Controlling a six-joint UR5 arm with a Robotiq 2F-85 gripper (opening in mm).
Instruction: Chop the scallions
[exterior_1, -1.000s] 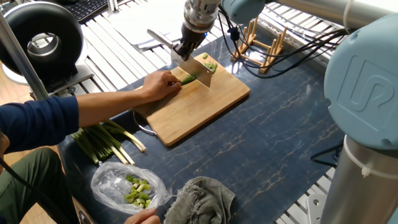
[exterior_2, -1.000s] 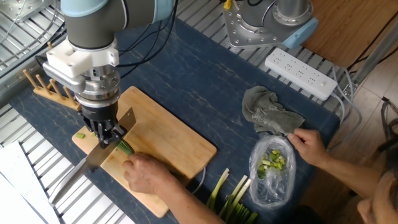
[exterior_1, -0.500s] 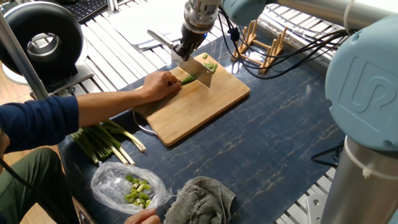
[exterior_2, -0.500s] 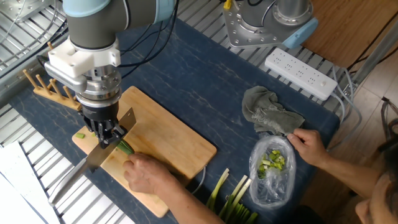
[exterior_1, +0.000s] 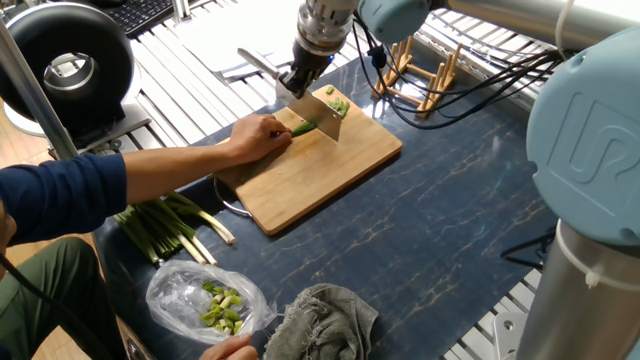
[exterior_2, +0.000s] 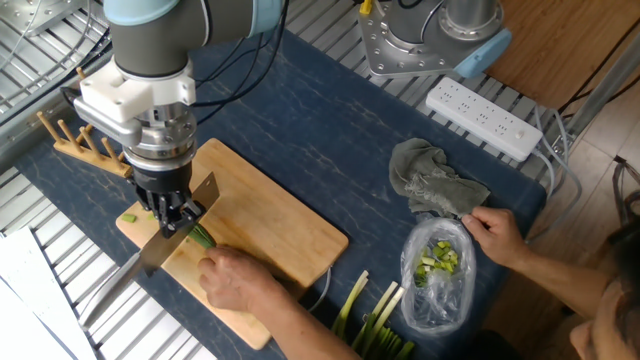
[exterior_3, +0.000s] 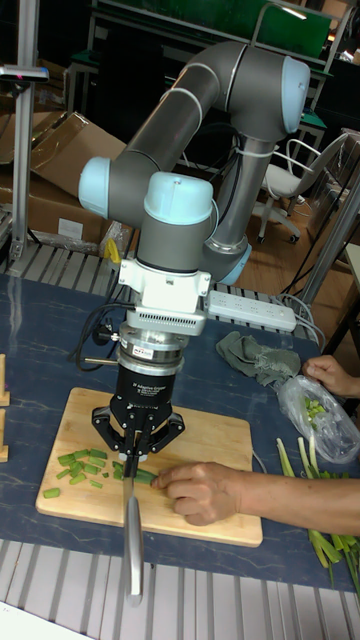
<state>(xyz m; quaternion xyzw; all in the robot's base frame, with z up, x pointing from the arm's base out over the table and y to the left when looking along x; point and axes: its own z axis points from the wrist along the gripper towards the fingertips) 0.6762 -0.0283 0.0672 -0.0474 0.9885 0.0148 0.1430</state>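
Observation:
My gripper (exterior_1: 297, 80) (exterior_2: 172, 212) (exterior_3: 133, 440) is shut on a knife (exterior_3: 132, 530). Its blade (exterior_1: 322, 112) stands edge-down on the wooden cutting board (exterior_1: 320, 170) (exterior_2: 275, 225) (exterior_3: 215, 435). Under the blade lie the scallions (exterior_1: 303, 127) (exterior_2: 203, 238) (exterior_3: 143, 477), a short bright-green length. A person's hand (exterior_1: 258, 135) (exterior_2: 235, 278) (exterior_3: 205, 490) pins them right beside the blade. Cut green bits (exterior_1: 338, 103) (exterior_2: 130, 218) (exterior_3: 80, 465) are scattered on the board on the blade's far side from the hand.
A thicker bundle of stalks (exterior_1: 165, 225) (exterior_2: 370, 320) lies off the board. A clear bag of pale chunks (exterior_1: 205, 300) (exterior_2: 438, 270) is held by the person's other hand, beside a grey cloth (exterior_1: 325, 320) (exterior_2: 430, 180). A wooden rack (exterior_1: 420, 70) and power strip (exterior_2: 485, 118) stand nearby.

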